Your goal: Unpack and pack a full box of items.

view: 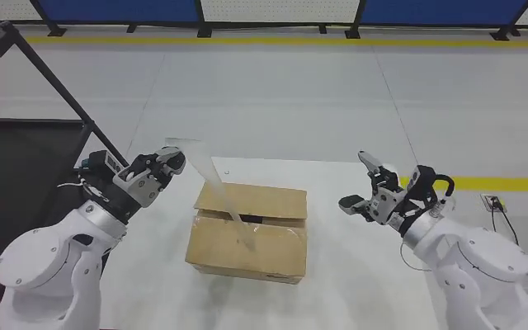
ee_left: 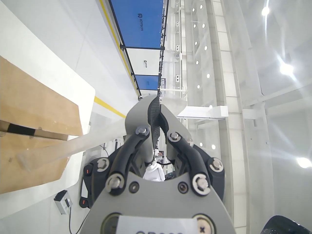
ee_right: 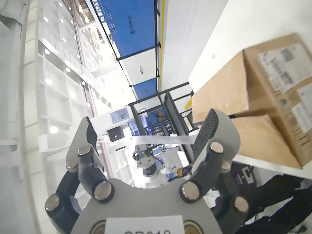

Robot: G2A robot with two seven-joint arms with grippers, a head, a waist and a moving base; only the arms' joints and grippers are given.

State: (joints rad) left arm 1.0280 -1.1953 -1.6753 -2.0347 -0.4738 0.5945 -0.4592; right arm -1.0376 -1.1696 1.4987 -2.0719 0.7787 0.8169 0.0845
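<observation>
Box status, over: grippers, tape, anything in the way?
Left gripper shut on tape strip, far end stuck to box top. Right gripper open, beside box, apart. Flaps down, nothing blocking.

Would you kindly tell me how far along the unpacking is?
Done: tape mostly peeled off the box, flaps parted a crack. In hand: the left tool grips the tape's free end; the other end lies on the box. Left: freeing it, opening the flaps, unpacking, repacking; the right tool is open.
</observation>
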